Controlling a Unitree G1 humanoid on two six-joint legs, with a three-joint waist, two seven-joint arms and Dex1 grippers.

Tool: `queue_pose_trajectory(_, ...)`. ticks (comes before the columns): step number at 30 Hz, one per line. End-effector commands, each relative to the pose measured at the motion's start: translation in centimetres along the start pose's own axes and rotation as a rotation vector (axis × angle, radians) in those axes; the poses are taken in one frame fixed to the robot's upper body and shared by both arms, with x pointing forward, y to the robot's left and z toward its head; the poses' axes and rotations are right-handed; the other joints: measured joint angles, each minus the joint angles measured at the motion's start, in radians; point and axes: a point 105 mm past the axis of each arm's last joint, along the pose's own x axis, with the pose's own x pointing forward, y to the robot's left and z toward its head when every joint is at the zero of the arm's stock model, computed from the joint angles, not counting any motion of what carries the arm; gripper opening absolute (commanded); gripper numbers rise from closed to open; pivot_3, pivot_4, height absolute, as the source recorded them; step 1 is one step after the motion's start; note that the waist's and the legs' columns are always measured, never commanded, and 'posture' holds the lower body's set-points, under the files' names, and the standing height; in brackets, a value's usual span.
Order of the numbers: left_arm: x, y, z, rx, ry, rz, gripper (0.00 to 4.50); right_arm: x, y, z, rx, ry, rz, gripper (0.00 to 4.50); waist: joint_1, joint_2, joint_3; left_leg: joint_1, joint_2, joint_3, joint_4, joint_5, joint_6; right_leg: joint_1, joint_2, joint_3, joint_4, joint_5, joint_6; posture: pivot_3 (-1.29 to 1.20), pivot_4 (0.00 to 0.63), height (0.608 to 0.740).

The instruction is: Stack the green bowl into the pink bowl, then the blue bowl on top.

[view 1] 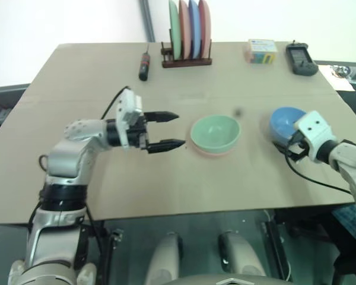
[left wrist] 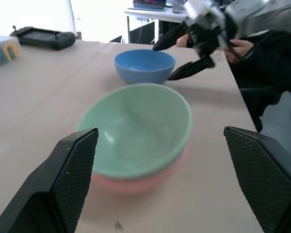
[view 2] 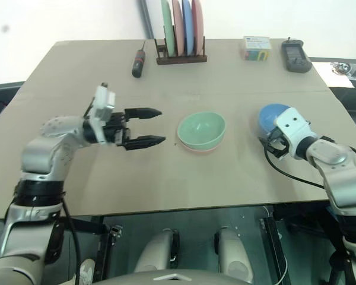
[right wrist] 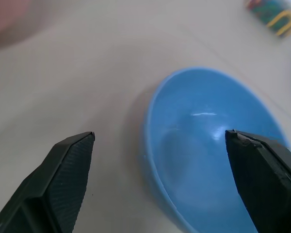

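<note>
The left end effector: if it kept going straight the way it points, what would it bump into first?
Most likely the green bowl, nested in the pink bowl. The open left end effector points at it across bare table; its height looks about right, though depth is uncertain.

A tan desk (view 1: 166,178) fills most of the head views. At upper centre, near its far edge, a dark wooden rack (view 1: 187,60) holds four upright plates (view 1: 190,28): green, pink, blue, pink. Left of the rack lies a black-handled screwdriver (view 1: 145,64). At upper right sit a small colourful box (view 1: 261,51) and, beside it, a black handheld device (view 1: 300,59).
</note>
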Motion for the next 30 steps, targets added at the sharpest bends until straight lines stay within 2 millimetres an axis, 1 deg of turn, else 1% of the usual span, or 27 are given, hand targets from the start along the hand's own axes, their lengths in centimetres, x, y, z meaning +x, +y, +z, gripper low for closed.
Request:
queue_pose_trajectory(1, -0.8, -1.9, 1.0, 0.039, -0.024, -0.045, 4.47, 0.7, -1.3, 0.0, -0.033, 0.022, -0.013, 4.25, 0.006, 0.000, 0.000, 0.000, 0.000, 0.000, 0.000, 0.000, 0.000, 0.000, -0.001, 0.000, 0.000, 0.000, 0.000, 0.00, 0.150, 0.740)
queue_pose_trajectory(3, -1.4, -2.6, 1.0, 0.003, -0.040, -0.034, 4.50, 1.1, -1.5, -0.1, -0.005, 0.039, 0.004, 3.59, 0.006, 0.000, 0.000, 0.000, 0.000, 0.000, 0.000, 0.000, 0.000, 0.000, -0.001, 0.000, -0.002, 0.000, 0.000, 0.00, 0.150, 0.740)
queue_pose_trajectory(5, -1.7, -2.9, 0.9, 0.012, -0.035, -0.007, 4.50, 1.3, -1.9, -0.2, 0.003, 0.052, 0.005, 3.06, 0.007, -0.001, 0.000, 0.000, 0.000, 0.000, 0.000, 0.000, 0.000, 0.000, -0.001, 0.000, -0.001, 0.000, 0.000, 0.00, 0.150, 0.740)
queue_pose_trajectory(6, -1.7, -3.1, 0.9, 0.020, -0.036, 0.005, 4.50, 1.3, -2.0, -0.3, 0.000, 0.056, 0.007, 2.57, 0.006, 0.000, 0.000, 0.000, 0.000, 0.000, 0.000, 0.000, 0.000, 0.000, 0.000, 0.000, -0.001, 0.000, 0.000, 0.00, 0.150, 0.740)
queue_pose_trajectory(7, -1.7, -3.2, 0.9, 0.026, -0.040, 0.018, 4.50, 1.4, -2.0, -0.4, -0.014, 0.062, 0.009, 2.35, 0.006, 0.000, 0.000, 0.000, 0.000, 0.000, 0.000, 0.000, 0.000, 0.000, 0.000, 0.000, 0.000, 0.000, 0.000, 0.00, 0.150, 0.740)
queue_pose_trajectory(8, -1.6, -3.3, 1.0, 0.026, -0.047, 0.026, 4.50, 1.4, -1.9, -0.5, -0.029, 0.065, 0.017, 2.01, 0.004, 0.000, 0.000, 0.001, 0.000, 0.000, 0.000, 0.000, 0.000, 0.000, 0.000, 0.000, 0.000, 0.000, 0.000, 0.00, 0.150, 0.740)
queue_pose_trajectory(9, -1.5, -3.4, 1.0, 0.029, -0.050, 0.032, 4.50, 1.4, -1.9, -0.6, -0.036, 0.066, 0.019, 1.54, 0.002, 0.000, 0.000, 0.001, 0.000, 0.000, 0.000, 0.000, 0.000, 0.000, 0.000, 0.000, 0.000, 0.000, 0.000, 0.00, 0.150, 0.740)
queue_pose_trajectory(11, -1.3, -3.5, 1.0, 0.050, -0.048, 0.047, 4.50, 1.5, -1.8, -0.6, -0.036, 0.066, 0.021, 0.78, 0.001, 0.000, 0.000, 0.001, 0.000, 0.000, 0.000, 0.000, 0.000, 0.000, 0.000, 0.000, 0.000, 0.000, 0.000, 0.00, 0.150, 0.740)
queue_pose_trajectory(12, -1.3, -3.4, 1.0, 0.056, -0.050, 0.060, 4.50, 1.5, -1.9, -0.6, -0.038, 0.063, 0.020, 0.47, 0.000, 0.000, 0.000, 0.001, 0.000, 0.000, 0.000, 0.000, 0.000, 0.000, 0.000, 0.000, 0.000, 0.000, 0.000, 0.00, 0.150, 0.740)
queue_pose_trajectory(13, -1.2, -3.4, 0.9, 0.057, -0.052, 0.069, 4.50, 1.4, -1.9, -0.5, -0.041, 0.061, 0.018, 0.03, -0.001, 0.000, 0.000, 0.001, 0.000, 0.001, 0.000, 0.000, 0.000, 0.000, 0.000, 0.000, 0.000, 0.000, 0.000, 0.00, 0.150, 0.740)
queue_pose_trajectory(15, -1.2, -3.2, 0.8, 0.059, -0.055, 0.085, 4.50, 1.2, -2.4, 0.1, -0.070, 0.047, -0.005, 0.01, -0.003, 0.000, 0.000, 0.001, 0.000, 0.001, 0.000, 0.000, 0.000, 0.000, 0.000, 0.000, 0.000, 0.000, 0.000, 0.00, 0.150, 0.740)
queue_pose_trajectory(17, -1.3, -2.9, 0.8, 0.067, -0.064, 0.111, 4.50, 0.6, -2.2, 1.9, -0.064, -0.021, 0.017, 0.01, -0.004, 0.000, 0.000, 0.001, 0.000, 0.001, 0.000, 0.000, 0.000, 0.000, 0.000, 0.000, 0.000, 0.000, 0.000, 0.00, 0.150, 0.740)
queue_pose_trajectory(19, -1.4, -2.7, 0.8, 0.067, -0.079, 0.142, 4.50, -0.6, -0.5, 5.2, -0.093, -0.160, 0.120, 0.01, -0.007, 0.000, 0.000, 0.001, 0.000, 0.001, 0.000, 0.000, 0.000, 0.000, 0.000, 0.000, 0.001, 0.000, 0.000, 0.00, 0.150, 0.740)
queue_pose_trajectory(21, -1.7, -2.5, 0.3, 0.046, -0.081, 0.162, 4.50, -1.9, 1.8, 9.2, -0.096, -0.338, 0.229, 0.01, -0.009, 0.000, 0.001, 0.001, 0.000, 0.001, 0.000, 0.000, 0.000, 0.000, 0.000, 0.000, 0.001, 0.000, 0.000, 0.00, 0.150, 0.740)
queue_pose_trajectory(22, -1.7, -2.6, -0.1, 0.044, -0.074, 0.166, 4.50, -2.5, 2.8, 10.7, -0.082, -0.409, 0.281, 0.01, -0.009, 0.000, 0.001, 0.001, 0.001, 0.001, 0.000, 0.000, 0.000, 0.000, 0.000, 0.001, 0.001, 0.000, 0.000, 0.00, 0.150, 0.740)
queue_pose_trajectory(23, -1.8, -2.6, -0.4, 0.036, -0.069, 0.171, 4.50, -3.0, 4.2, 12.8, -0.073, -0.483, 0.349, 0.01, -0.012, 0.000, 0.001, 0.002, 0.001, 0.000, 0.000, 0.000, 0.000, 0.000, 0.001, 0.001, 0.001, 0.000, 0.000, 0.00, 0.150, 0.740)
queue_pose_trajectory(25, -1.8, -2.7, -0.7, 0.031, -0.065, 0.177, 4.50, -3.5, 5.9, 15.1, -0.080, -0.557, 0.406, 0.01, -0.013, 0.000, 0.001, 0.002, 0.002, 0.001, 0.000, 0.000, 0.000, 0.000, 0.001, 0.001, 0.001, 0.000, 0.000, 0.00, 0.150, 0.740)
queue_pose_trajectory(26, -1.8, -2.7, -0.9, 0.032, -0.064, 0.180, 4.50, -3.6, 6.5, 15.9, -0.081, -0.574, 0.425, 0.01, -0.009, 0.000, 0.001, 0.003, 0.002, 0.000, 0.000, 0.000, 0.000, 0.000, 0.002, 0.001, 0.002, 0.000, 0.000, 0.00, 0.150, 0.740)
queue_pose_trajectory(27, -1.8, -2.6, -1.0, 0.033, -0.062, 0.184, 4.50, -3.2, 7.9, 16.5, -0.111, -0.579, 0.463, 0.01, -0.005, 0.000, 0.000, 0.003, 0.002, 0.000, 0.000, 0.000, 0.000, 0.000, 0.002, 0.000, 0.002, 0.000, 0.000, 0.00, 0.150, 0.740)
queue_pose_trajectory(29, -2.0, -2.5, -1.2, 0.039, -0.056, 0.192, 4.50, -2.1, 10.2, 16.9, -0.151, -0.557, 0.529, 0.01, -0.002, -0.001, -0.001, 0.003, 0.002, -0.001, 0.000, 0.000, 0.000, 0.001, 0.001, -0.001, 0.002, 0.000, 0.000, 0.00, 0.150, 0.740)
queue_pose_trajectory(30, -2.0, -2.5, -1.2, 0.040, -0.055, 0.195, 4.50, -1.6, 10.8, 16.7, -0.164, -0.538, 0.543, 0.01, 0.000, -0.002, -0.001, 0.002, 0.001, 0.000, 0.000, 0.000, 0.000, 0.001, 0.001, -0.001, 0.001, -0.002, -0.003, 0.00, 0.150, 0.740)
